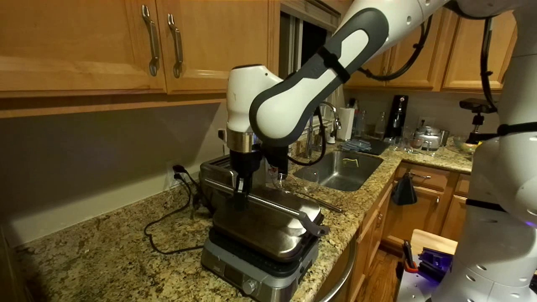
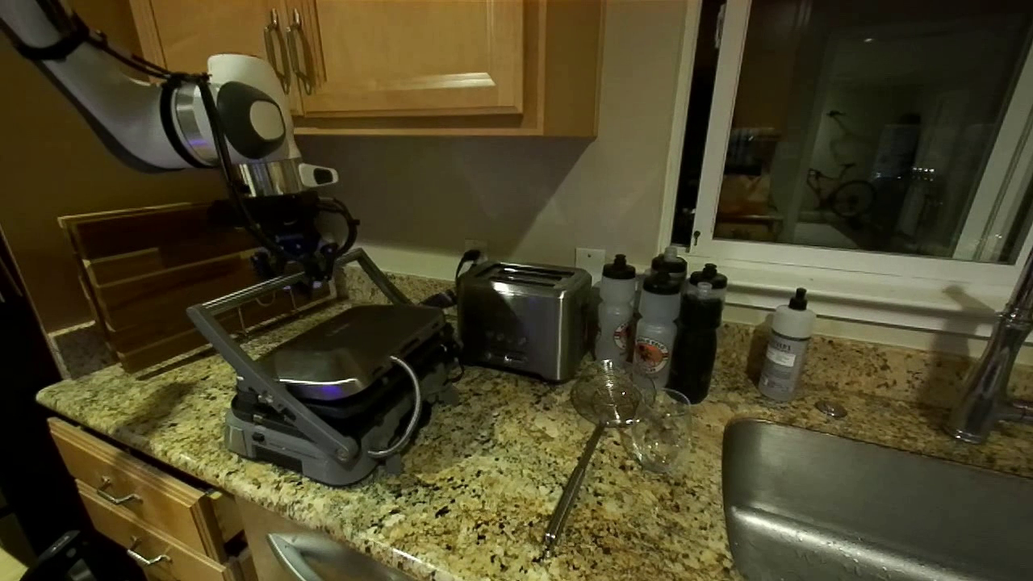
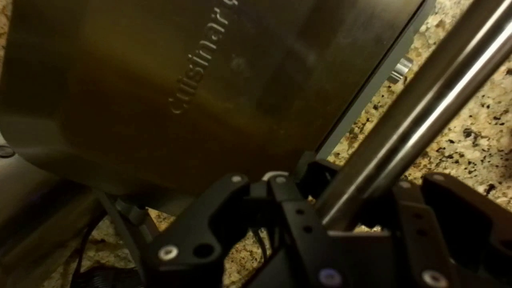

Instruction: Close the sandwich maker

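The sandwich maker has a brushed silver lid [image 1: 256, 228], which also shows in an exterior view [image 2: 347, 347] and in the wrist view [image 3: 140, 132]. The lid lies low over the base [image 1: 247, 264]; a dark gap shows between them, with part of the lower plate visible. The silver handle bar [image 1: 277, 205] stands above the lid [image 2: 242, 300] and crosses the wrist view [image 3: 432, 108]. My gripper [image 1: 241, 197], seen also in an exterior view [image 2: 311, 278], has its fingers [image 3: 348, 188] on both sides of the bar, pads against it. The fingertips are partly hidden.
The boxy silver toaster [image 2: 524, 315] stands close beside the sandwich maker, with several bottles [image 2: 658, 331] on its other side. A strainer [image 2: 573, 484] and glass [image 2: 662, 432] lie toward the sink [image 2: 880, 500]. A cord [image 1: 168, 253] runs along the counter. Wooden boards [image 2: 161, 298] lean behind.
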Motion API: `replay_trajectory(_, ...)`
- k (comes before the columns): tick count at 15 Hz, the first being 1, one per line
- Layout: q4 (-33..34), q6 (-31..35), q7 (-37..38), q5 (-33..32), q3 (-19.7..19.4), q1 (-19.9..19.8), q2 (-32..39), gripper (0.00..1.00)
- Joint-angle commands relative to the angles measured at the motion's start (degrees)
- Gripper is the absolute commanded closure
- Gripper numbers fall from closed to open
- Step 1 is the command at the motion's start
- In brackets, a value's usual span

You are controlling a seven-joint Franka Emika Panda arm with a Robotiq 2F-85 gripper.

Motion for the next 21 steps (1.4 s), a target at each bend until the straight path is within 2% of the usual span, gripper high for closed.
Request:
replay_trajectory(1, 3.3, 2.6, 2.0, 0.9, 0.8, 1.6, 4.8, 0.98)
replay_trajectory(6, 7.0, 3.4, 2.4, 0.9, 1.5, 2.7, 11.4, 0.98)
replay_trajectory(13, 10.4, 3.7, 2.0, 1.2, 1.1, 2.4, 14.5, 0.98)
replay_trajectory(14, 10.7, 2.8, 1.6, 1.5, 1.2, 2.3, 14.4, 0.73)
replay_trajectory(16, 10.5, 1.5, 0.9, 1.9, 1.6, 2.3, 13.8, 0.71)
replay_trajectory(21, 9.6, -3.2, -2.1, 4.7, 3.5, 2.0, 11.0, 0.41)
